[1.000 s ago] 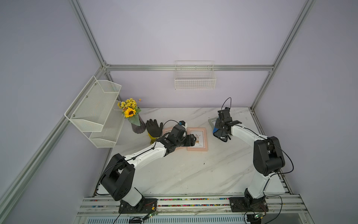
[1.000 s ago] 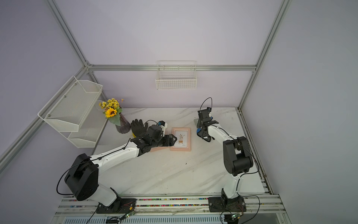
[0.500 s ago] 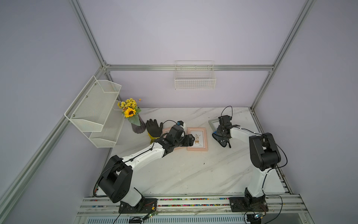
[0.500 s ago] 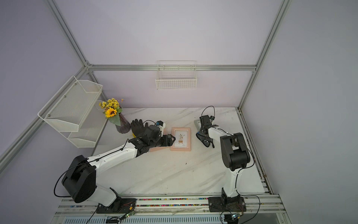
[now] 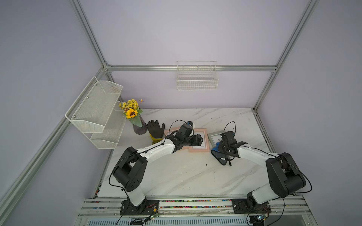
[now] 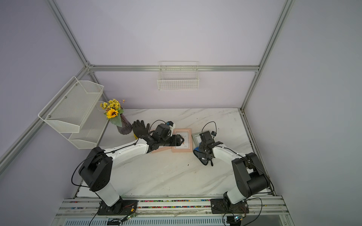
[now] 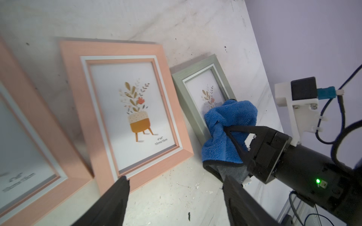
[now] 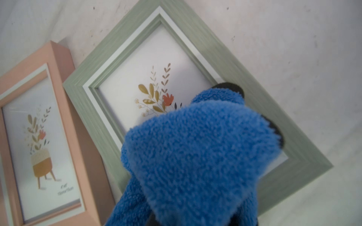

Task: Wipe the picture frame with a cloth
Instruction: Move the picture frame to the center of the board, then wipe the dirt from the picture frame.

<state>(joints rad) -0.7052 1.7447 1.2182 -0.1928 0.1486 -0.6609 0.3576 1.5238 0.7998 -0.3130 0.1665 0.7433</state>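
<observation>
Wire shelf (image 5: 94, 109): mounted on the side wall, well apart from the left gripper (image 5: 201, 140) on its outer side.

Vase (image 5: 139, 128) with yellow flowers, and black glove (image 5: 156, 129) with a yellow cuff: both sit on the marble table (image 5: 176, 176), behind the left gripper's wrist. The glove lies flat, just beside the vase.

First pink frame (image 5: 168, 132): lies flat, mostly hidden under the left arm, directly behind the gripper.

Left gripper: jaws stand wide apart with nothing between them. In both top views it hangs over the second pink frame (image 5: 203, 149). In the left wrist view the fingers (image 7: 117, 195) flank that frame's near edge. Contact with the frame cannot be confirmed.

Green frame (image 5: 213, 137): lies flat just beyond the left gripper's fingertips, turned at an angle to the second pink frame, with the two almost touching.

Cloth (image 7: 231, 121): blue, bunched, grey reverse showing underneath. It is pinched in the right gripper (image 7: 225, 129), whose jaws are closed tight on it. The bundle hangs ahead of the right gripper's fingertips and covers the near corner of the green frame and the lower part of its picture. In the right wrist view the cloth (image 8: 195, 152) hides the gripper's own fingers. Whether it presses on the glass cannot be told.
</observation>
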